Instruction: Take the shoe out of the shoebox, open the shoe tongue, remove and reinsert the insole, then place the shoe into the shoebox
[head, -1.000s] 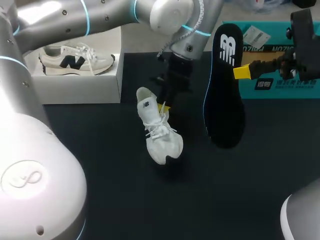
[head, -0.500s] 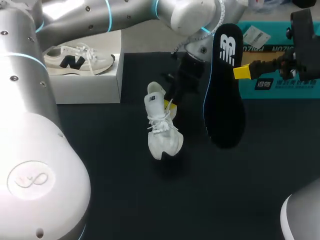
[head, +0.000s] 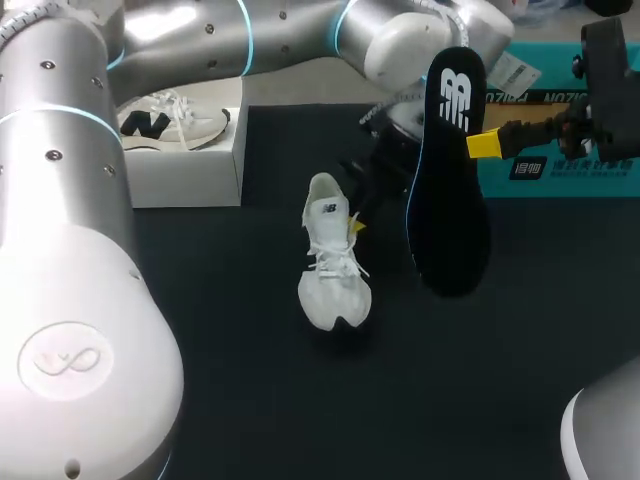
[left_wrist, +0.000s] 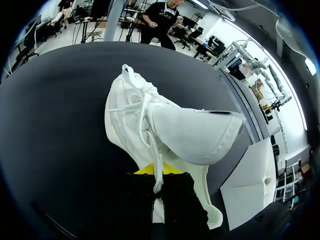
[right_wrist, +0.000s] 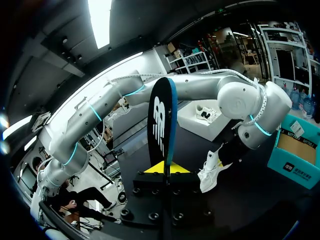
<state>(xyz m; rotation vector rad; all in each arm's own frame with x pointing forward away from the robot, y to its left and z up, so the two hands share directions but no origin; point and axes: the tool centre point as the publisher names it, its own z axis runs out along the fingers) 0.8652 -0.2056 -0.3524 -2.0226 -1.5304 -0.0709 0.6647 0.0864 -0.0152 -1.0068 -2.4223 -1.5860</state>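
The left claw is pinching the white shoe: its two dark fingers stand close together on the wall of the shoe's opening, with a loose lace hanging down between them. The shoe is tilted, heel raised toward the back of the tabletop and toe low over the black surface; whether the toe touches it, I cannot tell. It is white, with a soft-looking upper, white laces slack and spread, a pale sole and a small dark mark on the tongue. Just beside it hangs the insole, pinched at one long edge by the right claw and held on end, heel up, toe down, clear of the tabletop. Its face is black, its rim pale blue, and near the heel it carries a white logo. Behind the insole, at the far right, lies the teal shoebox, with dark print and a white label. Well apart at the far left stands a white box showing a beige sneaker with a dark letter on its side; printed or real, I cannot tell. In all: one white shoe, one insole, two boxes.
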